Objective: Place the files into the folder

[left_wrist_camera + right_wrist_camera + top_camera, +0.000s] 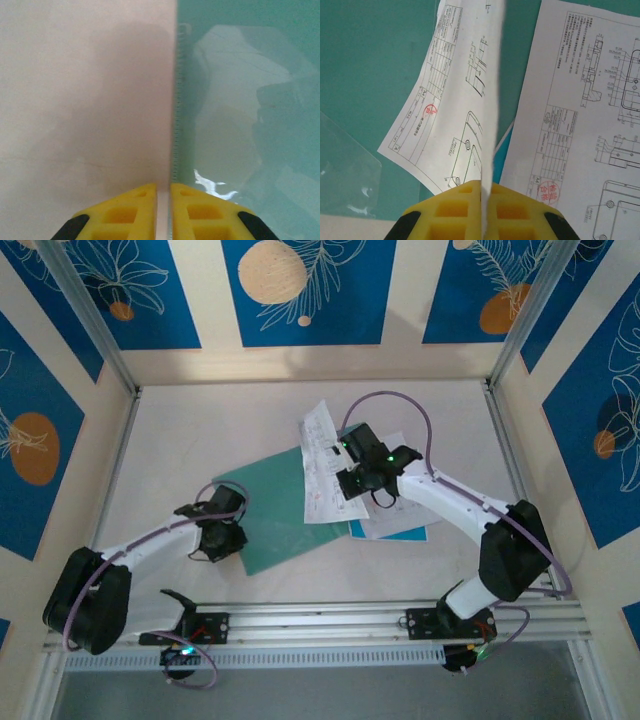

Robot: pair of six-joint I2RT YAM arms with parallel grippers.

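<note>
The teal folder (pixel 265 515) lies flat in the middle of the table. My left gripper (pixel 215 540) stands over its left edge. In the left wrist view the yellow jaws (pixel 164 202) are almost together, and the folder (pixel 240 100) edge runs straight into the slit. The files (pixel 322 465) are white printed sheets lying partly on the folder's right side. My right gripper (pixel 352 483) is shut on one sheet (pixel 492 100), seen edge-on between the jaws (pixel 486 200). Its printed part (pixel 445 100) droops over the folder (pixel 370 60). Another sheet (pixel 580 100) lies to the right, with a light-blue edge (pixel 504 150) beneath.
More sheets (pixel 395 525) lie under the right arm, off the folder. A clear pocket (pixel 345 175) sits on the folder near its edge. An aluminium rail (pixel 400 615) runs along the near edge. Slanted frame posts (pixel 90 320) (pixel 530 310) and patterned walls close in the table.
</note>
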